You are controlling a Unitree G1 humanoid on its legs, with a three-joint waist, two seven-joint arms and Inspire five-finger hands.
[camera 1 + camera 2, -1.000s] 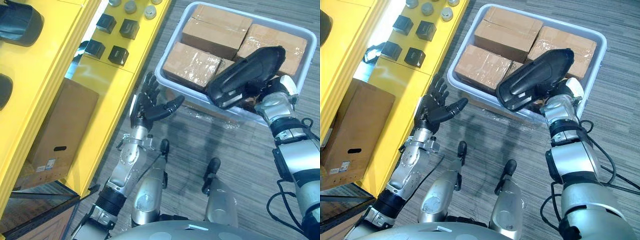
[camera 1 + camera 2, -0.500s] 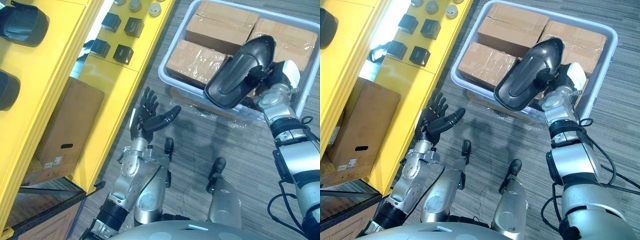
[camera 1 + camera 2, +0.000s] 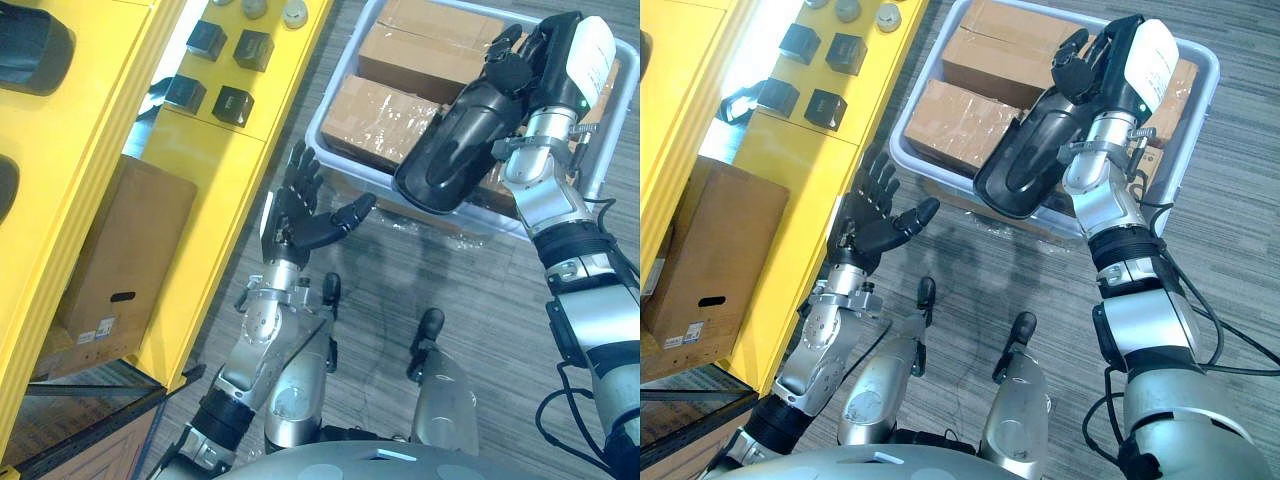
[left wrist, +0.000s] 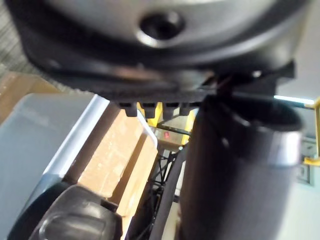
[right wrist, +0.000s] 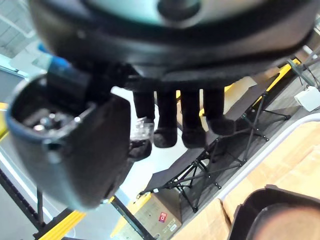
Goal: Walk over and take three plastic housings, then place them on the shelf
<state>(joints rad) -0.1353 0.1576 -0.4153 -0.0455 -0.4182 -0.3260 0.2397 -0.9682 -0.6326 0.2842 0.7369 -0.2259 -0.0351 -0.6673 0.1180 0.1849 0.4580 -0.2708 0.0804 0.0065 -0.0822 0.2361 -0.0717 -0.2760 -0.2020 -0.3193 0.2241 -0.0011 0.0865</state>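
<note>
A long black plastic housing (image 3: 452, 152) lies tilted on the boxes in the grey bin (image 3: 332, 152), its open side facing me. My right hand (image 3: 540, 48) is shut above its upper end, holding nothing; the housing's edge (image 5: 272, 215) shows past the fingers (image 5: 192, 131) in the right wrist view. My left hand (image 3: 300, 212) is open, palm up with fingers spread, between the yellow shelf (image 3: 100, 130) and the bin, a little below the housing's lower end. Two more black housings (image 3: 30, 45) lie on the shelf's upper level at the far left.
The bin holds several taped cardboard boxes (image 3: 385, 105). Small black cubes (image 3: 236, 104) and grey discs sit on the shelf's lower level. A brown cardboard box (image 3: 125, 255) stands under the shelf. Grey carpet lies between shelf and bin.
My right hand has risen higher over the bin and turned its wrist upward. My left hand has risen slightly toward the housing's lower end.
</note>
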